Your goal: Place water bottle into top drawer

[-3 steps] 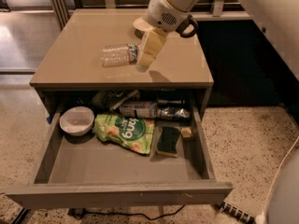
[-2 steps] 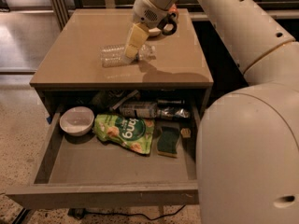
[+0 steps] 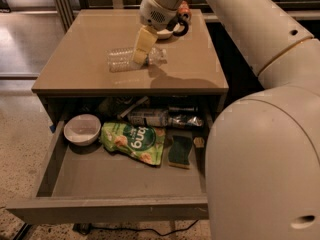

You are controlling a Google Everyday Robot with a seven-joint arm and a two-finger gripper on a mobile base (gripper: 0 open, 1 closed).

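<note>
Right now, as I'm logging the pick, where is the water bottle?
In the camera view the water bottle lies on its side on the tabletop, upper centre, behind the open top drawer; the gripper is down over its middle.

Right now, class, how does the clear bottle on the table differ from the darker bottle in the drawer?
The water bottle is clear, on the table at the gripper; the darker bottle is dark-wrapped, inside the top drawer. Both lie on their sides.
</note>
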